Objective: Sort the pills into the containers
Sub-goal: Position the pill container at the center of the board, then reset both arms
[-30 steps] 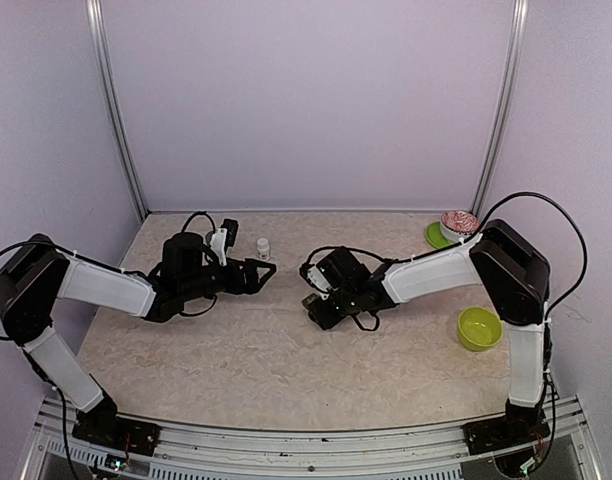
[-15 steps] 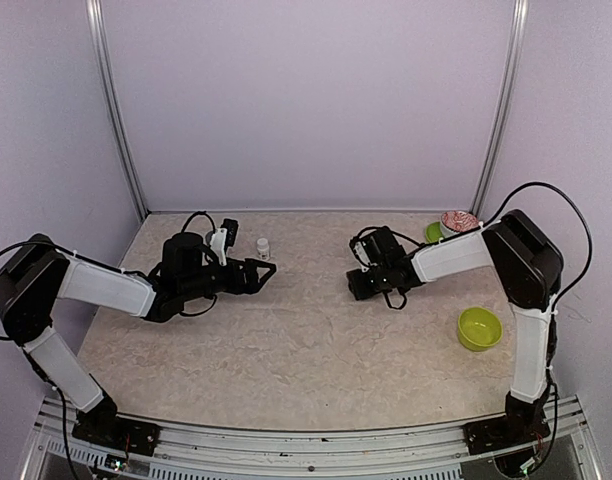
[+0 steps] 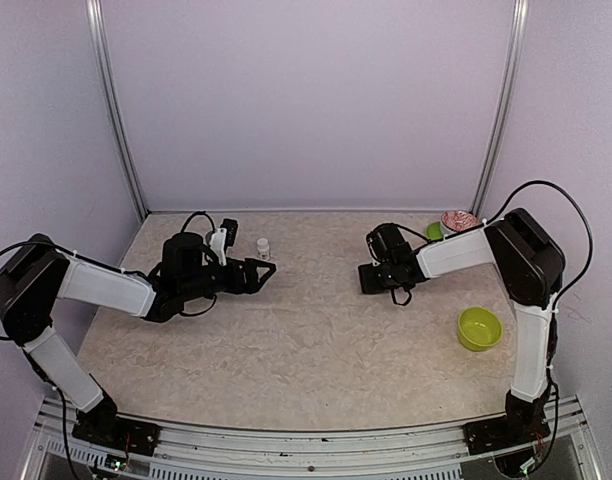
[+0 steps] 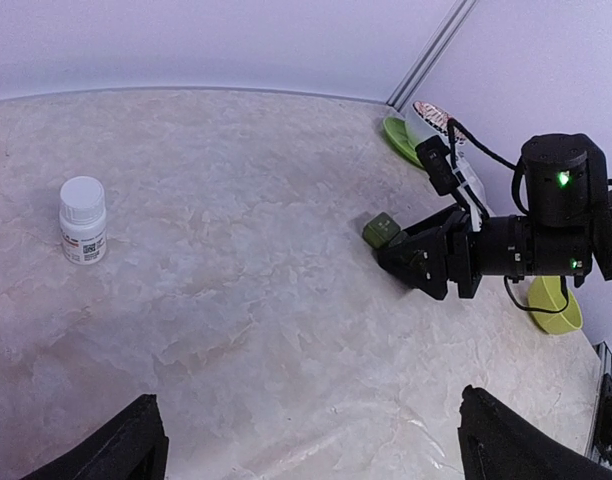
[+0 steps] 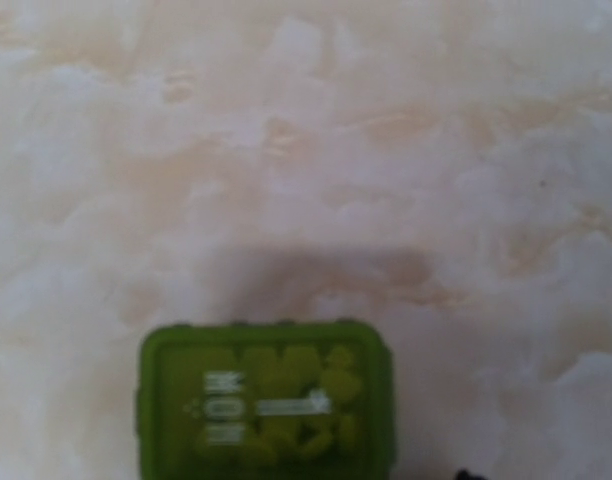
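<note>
Nearest the arm bases, a lime-green bowl (image 3: 479,328) is sitting on the marbled tabletop (image 3: 286,350) towards the right side, well apart from both grippers.

Farther in, the left gripper (image 3: 262,272) is hanging low over the left half of the table with its fingers (image 4: 136,440) spread wide and nothing between them. It is pointing across the table towards the right arm.

Level with it on the right half, the right gripper (image 3: 366,278) is reaching leftward, low over the surface. A small translucent green pill case (image 4: 381,230) is lying flat on the table just at its tip. The right wrist view is showing the case from above, lid up, with white print on it and paler lumps inside. The fingers are barely showing there, so whether they are parted or closed cannot be told, nor whether they are touching the case.

Just beyond the left gripper, a white pill bottle (image 3: 263,246) is standing upright with its cap on.

At the far right corner, a green plate (image 3: 433,234) is lying beside a red-and-white patterned item (image 3: 459,220) that is too small to make out.
</note>
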You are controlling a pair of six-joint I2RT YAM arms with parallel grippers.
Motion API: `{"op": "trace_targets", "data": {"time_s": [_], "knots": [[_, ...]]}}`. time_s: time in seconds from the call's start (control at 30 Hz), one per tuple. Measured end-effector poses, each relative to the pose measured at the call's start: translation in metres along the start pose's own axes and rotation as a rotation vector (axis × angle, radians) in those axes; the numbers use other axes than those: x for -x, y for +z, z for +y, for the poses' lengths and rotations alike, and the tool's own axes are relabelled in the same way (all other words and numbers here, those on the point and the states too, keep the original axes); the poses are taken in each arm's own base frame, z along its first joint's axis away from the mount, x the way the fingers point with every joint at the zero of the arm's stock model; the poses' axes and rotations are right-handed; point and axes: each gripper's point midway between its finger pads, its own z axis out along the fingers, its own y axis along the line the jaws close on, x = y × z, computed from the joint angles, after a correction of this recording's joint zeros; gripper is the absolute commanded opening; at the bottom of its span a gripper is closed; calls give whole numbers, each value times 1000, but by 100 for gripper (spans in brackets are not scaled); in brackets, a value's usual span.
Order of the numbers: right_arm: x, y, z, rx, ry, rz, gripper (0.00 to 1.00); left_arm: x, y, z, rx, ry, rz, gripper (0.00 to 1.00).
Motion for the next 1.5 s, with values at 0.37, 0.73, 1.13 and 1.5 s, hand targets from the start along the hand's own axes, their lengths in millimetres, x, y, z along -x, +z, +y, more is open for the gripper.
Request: {"op": "trace_targets", "data": {"time_s": [0.37,0.73,1.13,1.5], "knots": [[1,-1,-2,-11,39,-3,75,0,0,3,15,0,-4,99],[22,-72,-5,59,-10,-77,100,5,-5,1,32,8,-17,99],[35,-152,-24,80,-67,-229,100,26,-27,11,158,46,-45,99],[20,-182,-118,-34,129,-300,100,78,-100,51,480,32,-182,99]]}}
